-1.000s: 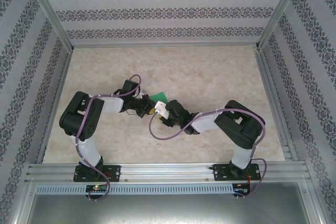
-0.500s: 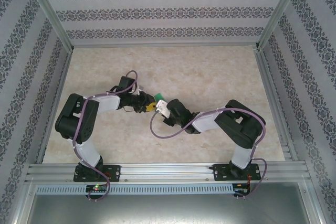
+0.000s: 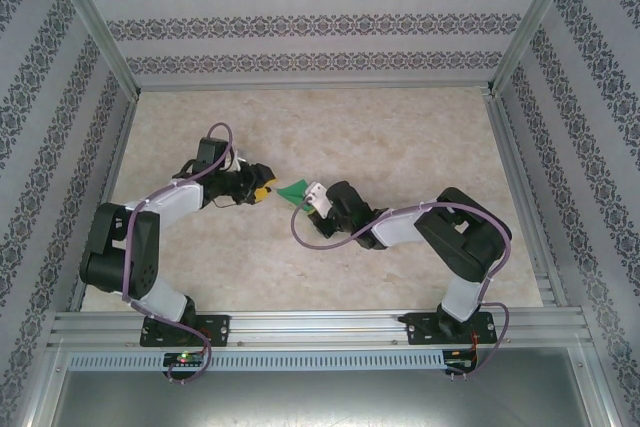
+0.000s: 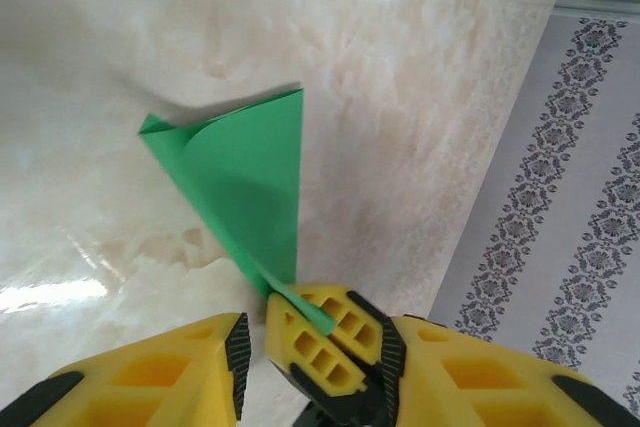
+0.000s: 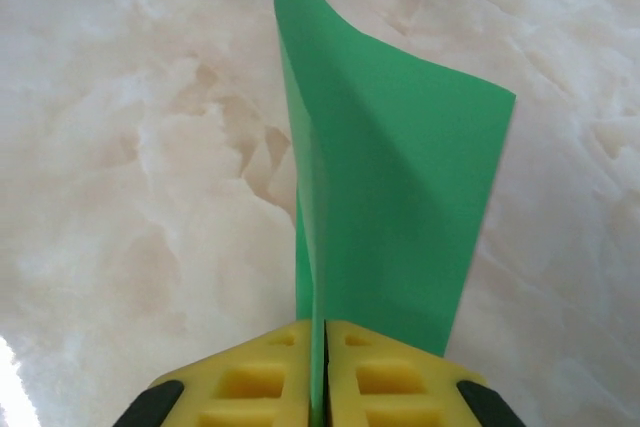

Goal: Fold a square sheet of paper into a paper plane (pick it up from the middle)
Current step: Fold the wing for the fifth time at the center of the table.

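Note:
The square sheet of paper is bright green and folded into a pointed dart shape with a centre crease. It is held just above the marble table near its middle. My right gripper is shut on its narrow end. In the right wrist view the crease runs straight into the closed jaws and one flap of paper spreads to the right. My left gripper stands open just left of the paper. In the left wrist view its jaws flank the right gripper's fingertips, and the paper fans out beyond them.
The marble tabletop is boxed in by patterned walls on three sides, with aluminium posts at the corners. A metal rail carries both arm bases at the near edge. The wall is close on the right in the left wrist view.
My left gripper has opened, let go of the paper and drawn back to the left. The right gripper has shut on the paper's narrow end and now holds it alone.

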You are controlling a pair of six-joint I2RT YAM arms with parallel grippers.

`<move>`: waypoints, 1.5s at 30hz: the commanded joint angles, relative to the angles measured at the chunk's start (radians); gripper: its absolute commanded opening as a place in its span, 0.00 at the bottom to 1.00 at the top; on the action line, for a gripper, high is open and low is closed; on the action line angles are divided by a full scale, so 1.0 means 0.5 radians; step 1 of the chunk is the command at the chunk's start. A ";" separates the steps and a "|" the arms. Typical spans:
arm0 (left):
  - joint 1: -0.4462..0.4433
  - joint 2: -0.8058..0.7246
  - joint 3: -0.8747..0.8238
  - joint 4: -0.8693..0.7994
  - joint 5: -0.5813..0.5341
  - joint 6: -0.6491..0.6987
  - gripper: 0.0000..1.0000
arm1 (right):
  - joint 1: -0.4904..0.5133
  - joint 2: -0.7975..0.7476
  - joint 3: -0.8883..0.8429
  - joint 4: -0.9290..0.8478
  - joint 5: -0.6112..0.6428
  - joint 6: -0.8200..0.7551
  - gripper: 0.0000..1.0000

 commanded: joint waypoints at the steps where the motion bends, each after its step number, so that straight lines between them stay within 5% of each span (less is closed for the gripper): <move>1: 0.009 -0.037 -0.121 0.117 -0.008 0.041 0.42 | -0.032 0.020 -0.013 0.091 -0.187 0.179 0.12; 23: -0.270 0.261 -0.125 0.526 0.165 -0.031 0.24 | -0.138 0.204 0.055 0.152 -0.605 0.590 0.17; 45: -0.282 0.386 -0.109 0.611 0.150 -0.045 0.23 | -0.189 0.290 0.189 0.050 -0.861 1.257 0.03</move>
